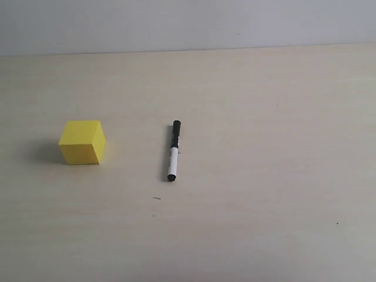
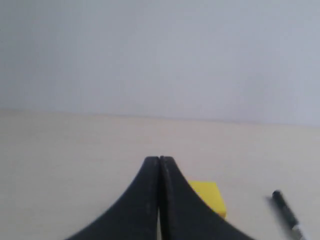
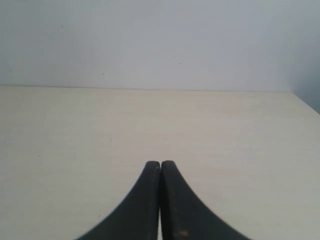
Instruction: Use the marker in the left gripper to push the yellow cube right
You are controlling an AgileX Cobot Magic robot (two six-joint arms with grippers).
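Left gripper (image 2: 159, 160) has its two black fingers pressed flat together with nothing between them, poised above the pale table (image 1: 264, 194). Just past the fingertips the yellow cube (image 1: 82, 143) peeks out, partly hidden behind one finger. The cube sits on the left side of the table, flat on one face. The marker (image 1: 174, 150) is not in the grip: it lies on the table to the right of the cube, clear of it, running near to far, black cap at the far end. Right gripper (image 3: 160, 164) also pinched together, holding nothing, over the table
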